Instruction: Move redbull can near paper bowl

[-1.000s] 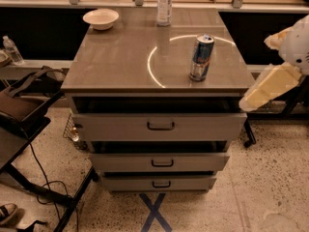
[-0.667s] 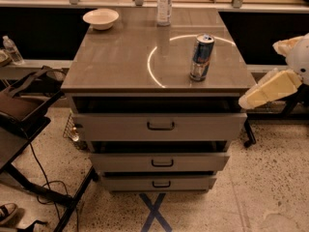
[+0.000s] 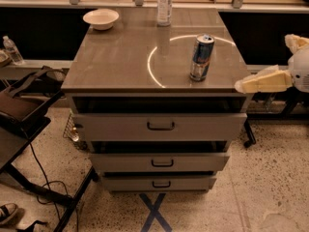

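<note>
The redbull can (image 3: 201, 57), blue and silver with a silver top, stands upright on the right front part of the grey cabinet top (image 3: 120, 62). The paper bowl (image 3: 101, 19), cream-white and shallow, sits at the cabinet's back left corner, far from the can. My gripper (image 3: 263, 62) is at the right edge of the view, beside the cabinet's right front corner. It is open and empty. Its lower cream finger (image 3: 263, 82) points left toward the can, and its tip is a short way right of the can and lower.
A clear plastic bottle (image 3: 164, 4) with a white label stands at the back middle of the cabinet top. Three drawers (image 3: 159, 125) stick out below the top. A dark chair and cables (image 3: 24, 110) are on the left. A small bottle (image 3: 11, 50) stands on a left shelf.
The gripper's lower finger has risen and levelled out next to the cabinet corner. The upper finger has drawn back toward the right edge. The can and the bowl have not moved.
</note>
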You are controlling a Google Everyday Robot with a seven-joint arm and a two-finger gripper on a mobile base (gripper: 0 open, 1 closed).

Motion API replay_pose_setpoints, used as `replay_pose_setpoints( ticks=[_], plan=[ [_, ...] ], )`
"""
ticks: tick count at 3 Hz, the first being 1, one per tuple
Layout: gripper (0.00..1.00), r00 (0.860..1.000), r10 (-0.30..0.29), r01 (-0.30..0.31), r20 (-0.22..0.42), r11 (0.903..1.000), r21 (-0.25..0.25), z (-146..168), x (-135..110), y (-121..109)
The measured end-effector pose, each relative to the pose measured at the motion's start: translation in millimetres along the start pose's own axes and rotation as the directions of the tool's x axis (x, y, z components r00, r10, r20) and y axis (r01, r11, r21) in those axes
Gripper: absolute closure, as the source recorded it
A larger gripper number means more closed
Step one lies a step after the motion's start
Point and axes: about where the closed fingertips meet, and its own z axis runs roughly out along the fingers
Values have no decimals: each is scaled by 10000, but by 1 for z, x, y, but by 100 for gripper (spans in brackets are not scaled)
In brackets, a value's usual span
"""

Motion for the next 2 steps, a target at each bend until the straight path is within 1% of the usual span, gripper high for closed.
replay_pose_setpoints(
  ticks=[1, 2],
  plan=[
    [0, 10000, 0, 0, 0, 10000, 0, 0, 0, 0],
    [0, 9896, 1049, -1021, 988, 9942, -329, 48, -9, 13]
  ],
)
